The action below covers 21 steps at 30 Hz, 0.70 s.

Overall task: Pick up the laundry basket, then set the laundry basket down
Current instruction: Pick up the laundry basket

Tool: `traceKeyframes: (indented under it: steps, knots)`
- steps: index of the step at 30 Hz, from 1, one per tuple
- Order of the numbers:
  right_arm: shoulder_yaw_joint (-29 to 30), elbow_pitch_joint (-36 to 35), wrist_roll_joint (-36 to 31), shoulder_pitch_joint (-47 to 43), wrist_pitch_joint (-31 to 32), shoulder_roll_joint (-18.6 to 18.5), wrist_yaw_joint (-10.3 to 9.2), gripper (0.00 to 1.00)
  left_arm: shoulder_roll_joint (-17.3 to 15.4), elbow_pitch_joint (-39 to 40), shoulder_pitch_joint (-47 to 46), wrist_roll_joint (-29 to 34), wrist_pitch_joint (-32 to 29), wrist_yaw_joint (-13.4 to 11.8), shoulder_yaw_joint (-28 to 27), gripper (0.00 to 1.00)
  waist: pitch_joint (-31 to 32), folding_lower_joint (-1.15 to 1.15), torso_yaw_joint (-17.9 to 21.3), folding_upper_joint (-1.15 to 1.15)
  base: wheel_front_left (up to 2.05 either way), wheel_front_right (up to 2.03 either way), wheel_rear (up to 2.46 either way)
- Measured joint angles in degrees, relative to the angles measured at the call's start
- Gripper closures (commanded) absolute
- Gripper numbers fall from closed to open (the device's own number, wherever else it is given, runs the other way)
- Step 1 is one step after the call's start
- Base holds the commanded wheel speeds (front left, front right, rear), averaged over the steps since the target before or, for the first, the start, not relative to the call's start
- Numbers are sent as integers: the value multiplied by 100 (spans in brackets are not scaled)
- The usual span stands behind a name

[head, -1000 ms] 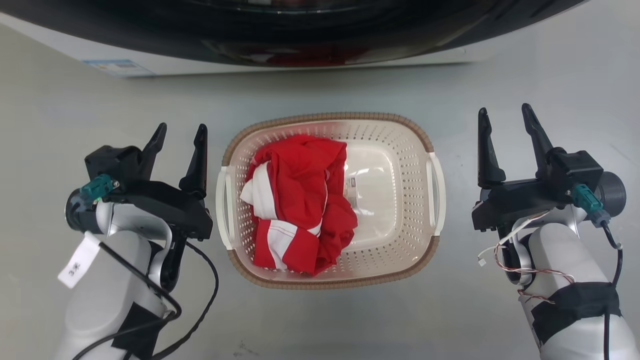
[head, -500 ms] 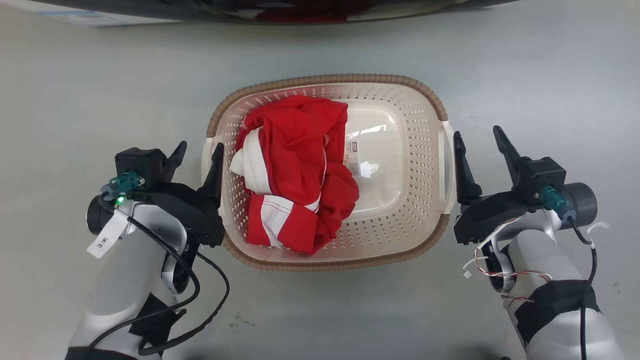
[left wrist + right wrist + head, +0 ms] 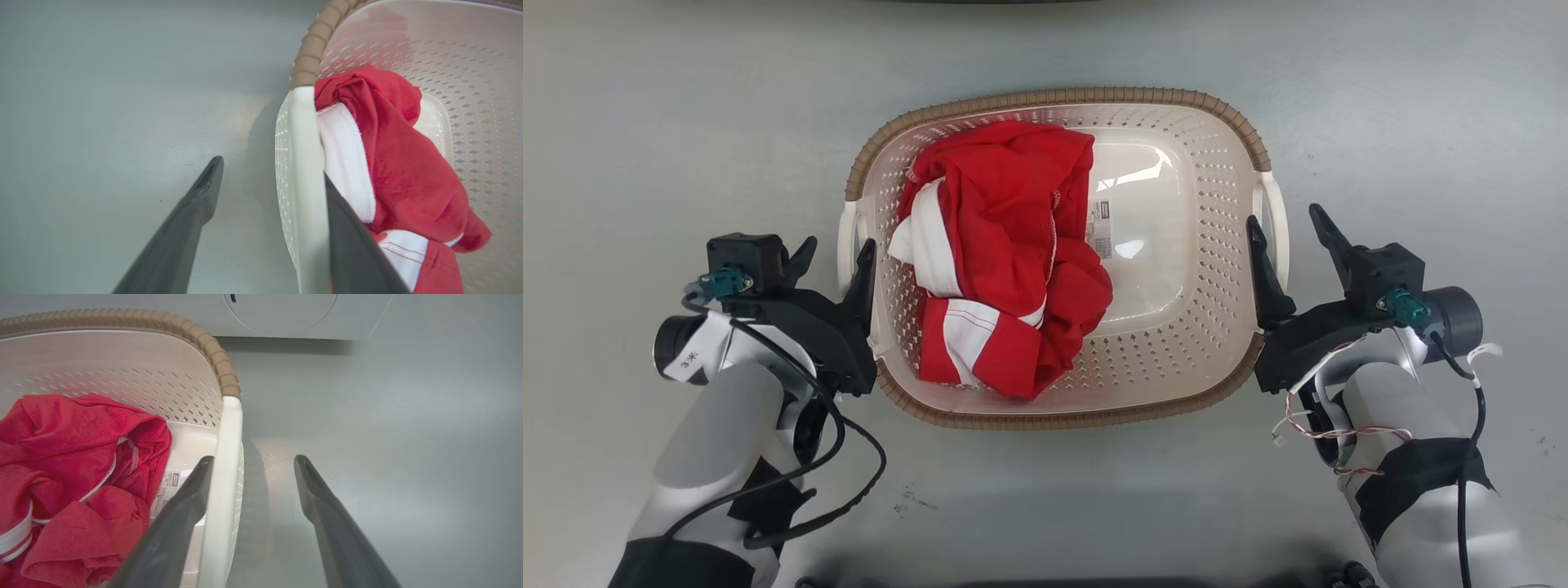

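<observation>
Laundry basket [image 3: 1062, 95] sits on the grey floor [image 3: 686, 122], midway between the two arms, with a crumpled red and white garment [image 3: 1005, 261] heaped in its left half. In the right wrist view a white appliance panel [image 3: 282, 314] stands beyond the basket's far rim.

Both pale forearms rise from the lower corners of the head view and angle inward, with the fingers pointing away from the robot along the basket's short sides. The left end effector [image 3: 840, 245] is spread across the left handle [image 3: 847, 245]: its inner finger is inside the basket, close against the handle bar in the left wrist view, and its outer finger hangs over bare floor well clear of the wall. The right end effector [image 3: 1282, 216] is likewise spread astride the right handle [image 3: 1278, 220], one finger inside beside the bar, the other out over the floor with a clear gap. Neither pinches the handle.
</observation>
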<state>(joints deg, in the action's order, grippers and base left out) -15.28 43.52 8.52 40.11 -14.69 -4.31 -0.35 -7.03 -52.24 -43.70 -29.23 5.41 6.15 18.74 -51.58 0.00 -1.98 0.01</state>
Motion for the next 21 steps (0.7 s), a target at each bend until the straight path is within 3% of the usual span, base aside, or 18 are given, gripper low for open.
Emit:
traceKeyframes:
  steps: [1,2,4,5,6,7,21]
  knots:
    - [-9,31,0,36,-1,1,34,0,0,-66,-53,-2,4,14,0,0,-19,0,0,0,0,0,0]
    - [-13,69,1,55,-1,2,43,40,2,-113,-91,-7,11,44,-4,0,-36,0,-1,0,0,0,0]
    - [-25,163,4,66,0,4,70,87,20,-218,-160,-57,23,47,-7,0,-52,0,-4,0,0,0,0]
    - [-34,201,11,68,-1,5,102,100,38,-276,-194,-97,23,47,-7,25,-57,0,-4,0,0,0,0]
    - [-55,240,11,80,-2,10,144,100,52,-313,-211,-146,24,48,-10,75,-61,0,-5,0,0,0,0]
    - [-85,267,11,111,-2,45,192,100,74,-349,-227,-156,25,64,-9,100,-66,0,-6,0,0,0,0]
    - [-91,744,220,277,-1,198,347,100,292,-980,-413,-211,140,136,34,100,110,0,-21,-1,0,0,0]
